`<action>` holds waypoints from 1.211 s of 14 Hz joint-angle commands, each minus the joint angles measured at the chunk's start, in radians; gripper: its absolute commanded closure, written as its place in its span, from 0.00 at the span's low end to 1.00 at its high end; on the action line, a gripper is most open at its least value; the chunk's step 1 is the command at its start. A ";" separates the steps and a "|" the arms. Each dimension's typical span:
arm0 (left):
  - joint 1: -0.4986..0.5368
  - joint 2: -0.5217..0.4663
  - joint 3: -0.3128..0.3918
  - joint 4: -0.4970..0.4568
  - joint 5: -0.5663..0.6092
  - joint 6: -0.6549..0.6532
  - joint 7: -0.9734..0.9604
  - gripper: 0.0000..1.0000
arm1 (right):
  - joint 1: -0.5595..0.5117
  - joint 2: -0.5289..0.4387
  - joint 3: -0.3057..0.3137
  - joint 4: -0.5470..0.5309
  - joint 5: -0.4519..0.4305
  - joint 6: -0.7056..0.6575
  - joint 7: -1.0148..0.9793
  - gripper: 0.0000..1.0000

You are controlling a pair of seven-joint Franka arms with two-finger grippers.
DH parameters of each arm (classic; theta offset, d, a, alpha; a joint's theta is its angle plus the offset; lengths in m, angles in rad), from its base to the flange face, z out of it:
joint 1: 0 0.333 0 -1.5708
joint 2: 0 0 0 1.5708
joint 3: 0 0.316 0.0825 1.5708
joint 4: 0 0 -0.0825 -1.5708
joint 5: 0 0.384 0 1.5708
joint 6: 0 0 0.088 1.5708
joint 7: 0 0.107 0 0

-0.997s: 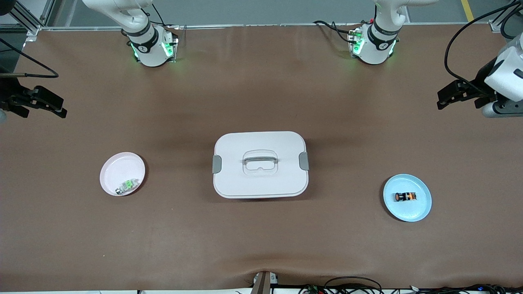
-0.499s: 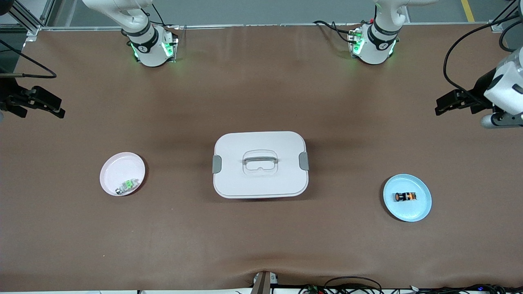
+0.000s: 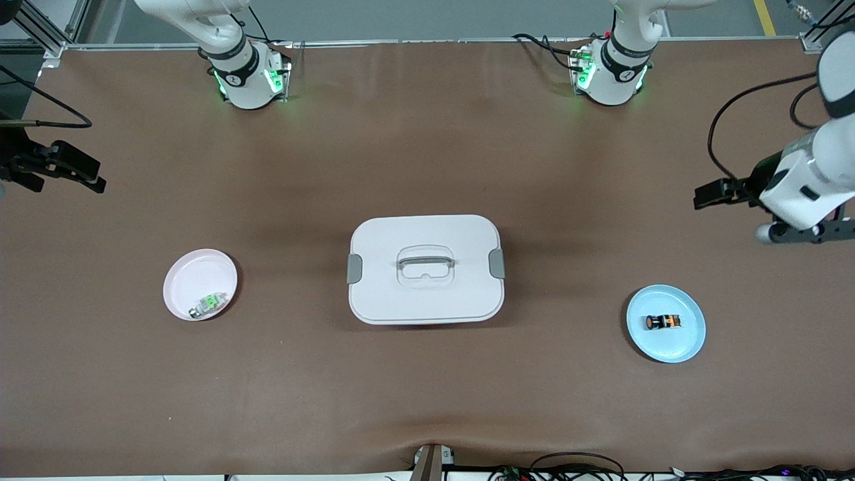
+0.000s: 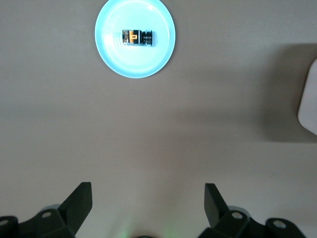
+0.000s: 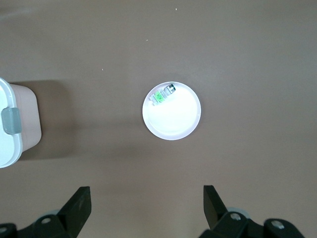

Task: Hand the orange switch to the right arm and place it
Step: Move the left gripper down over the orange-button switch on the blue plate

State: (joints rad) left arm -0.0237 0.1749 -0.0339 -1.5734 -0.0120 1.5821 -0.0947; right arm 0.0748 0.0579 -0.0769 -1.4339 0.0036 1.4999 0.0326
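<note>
Your left end effector (image 3: 709, 194) wide, empty, over bare desk (image 3: 427, 401); orange switch (image 3: 663, 322) on blue plate (image 3: 691, 337), apart from it. Right end effector (image 3: 90, 180) wide, waiting, arm cut off at edge.

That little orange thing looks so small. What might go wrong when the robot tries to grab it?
The orange switch is a tiny cylinder lying on its side on the blue plate; it may roll away or slip from the open left gripper. The fingers might also catch the plate's rim and shift it. Passing something so small to the right gripper risks a drop.
</note>
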 commanded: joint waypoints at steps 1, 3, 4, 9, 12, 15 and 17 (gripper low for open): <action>0.017 0.073 0.003 0.026 -0.003 0.059 0.042 0.00 | -0.016 -0.016 0.008 -0.007 -0.002 -0.009 0.004 0.00; 0.022 0.127 0.005 0.026 -0.002 0.117 0.067 0.00 | -0.015 -0.016 0.009 -0.007 -0.002 -0.009 0.003 0.00; 0.022 0.152 0.005 0.026 -0.002 0.151 0.084 0.00 | -0.015 -0.016 0.009 -0.005 -0.002 -0.009 0.003 0.00; 0.021 0.293 0.005 0.029 0.058 0.333 0.096 0.00 | -0.016 -0.016 0.009 -0.007 -0.001 -0.010 0.004 0.00; 0.030 0.346 0.005 0.029 0.098 0.387 0.096 0.00 | -0.015 -0.016 0.009 -0.007 -0.002 -0.010 0.003 0.00; 0.037 0.405 0.005 0.035 0.096 0.456 0.095 0.00 | -0.016 -0.016 0.009 -0.007 -0.001 -0.015 0.004 0.00; 0.034 0.457 0.005 0.082 0.099 0.466 0.092 0.00 | -0.016 -0.016 0.009 -0.007 -0.001 -0.015 0.004 0.00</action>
State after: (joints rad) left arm 0.0124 0.5748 -0.0319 -1.5619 0.0683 2.0457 -0.0170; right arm 0.0698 0.0579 -0.0765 -1.4339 0.0036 1.4945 0.0325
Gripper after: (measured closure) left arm 0.000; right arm 0.000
